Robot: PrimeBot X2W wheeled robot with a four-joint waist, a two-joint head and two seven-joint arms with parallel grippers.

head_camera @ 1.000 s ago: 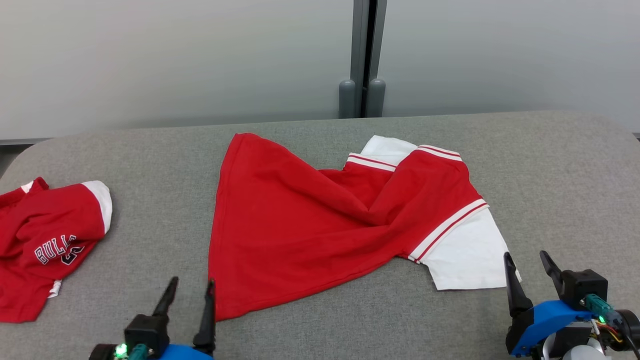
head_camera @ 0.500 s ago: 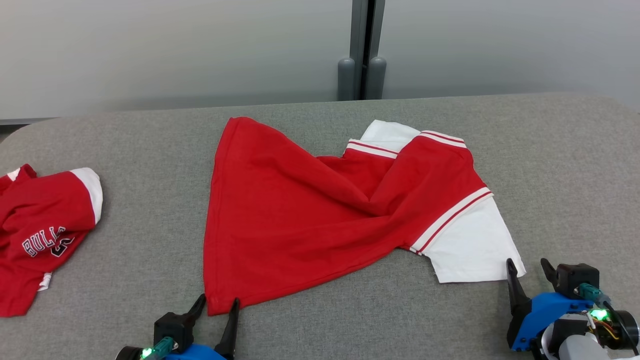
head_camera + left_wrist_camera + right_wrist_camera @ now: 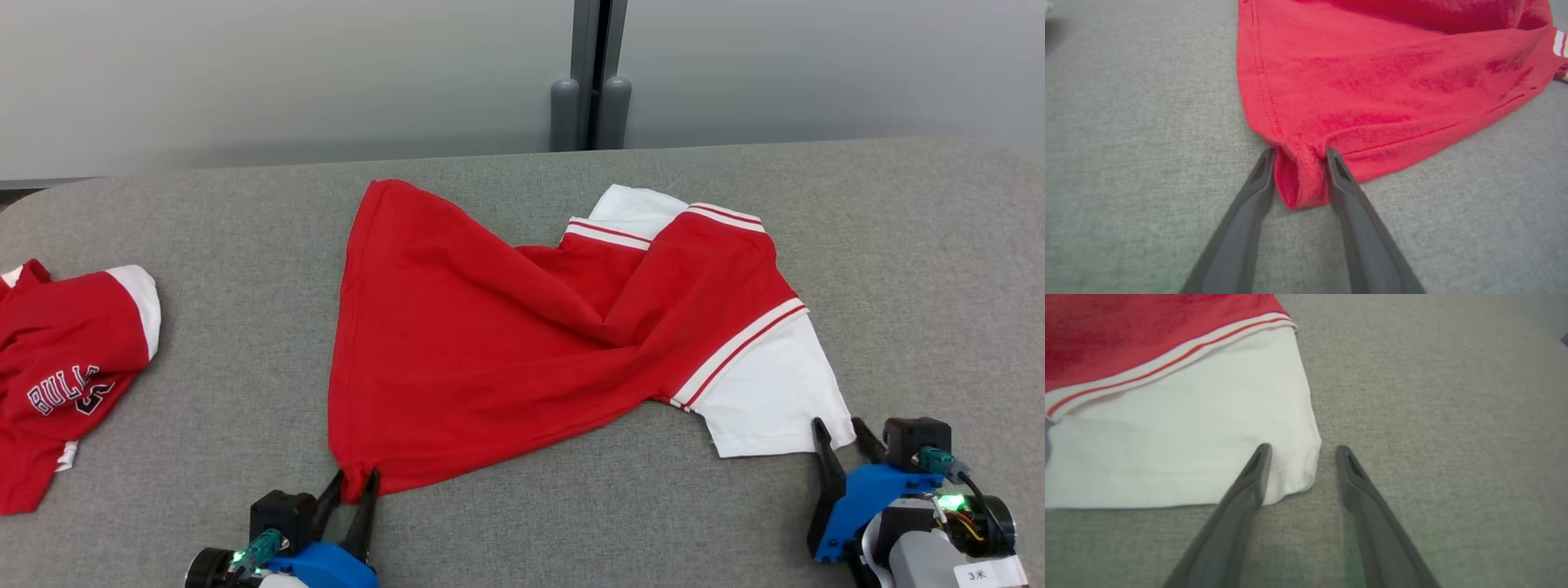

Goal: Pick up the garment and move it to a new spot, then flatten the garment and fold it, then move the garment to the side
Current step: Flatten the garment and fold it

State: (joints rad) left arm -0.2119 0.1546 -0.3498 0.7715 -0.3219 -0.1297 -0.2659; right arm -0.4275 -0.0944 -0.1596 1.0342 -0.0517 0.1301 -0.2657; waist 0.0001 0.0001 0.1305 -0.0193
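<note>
The red garment [image 3: 490, 351] with white sleeves and striped trim lies crumpled across the middle of the grey table. My left gripper [image 3: 353, 475] sits at its near left hem corner. In the left wrist view that red corner [image 3: 1300, 183] is bunched between the two fingers of the left gripper [image 3: 1298, 153], which still stand apart, so the gripper is open. My right gripper [image 3: 837, 425] is open at the near corner of the white sleeve [image 3: 767, 400]. In the right wrist view the sleeve's corner [image 3: 1294, 473] lies between the fingers of the right gripper [image 3: 1300, 447].
A second red garment with "BULLS" lettering [image 3: 65, 376] lies at the table's left edge. The grey fabric table [image 3: 204, 245] has bare room on the right and in front. A grey wall with a vertical post [image 3: 589, 82] stands behind the table.
Both grippers have moved down to the garment's near corners. The left fingers have come closer together around the red hem corner. The head camera has tilted, shifting the whole picture.
</note>
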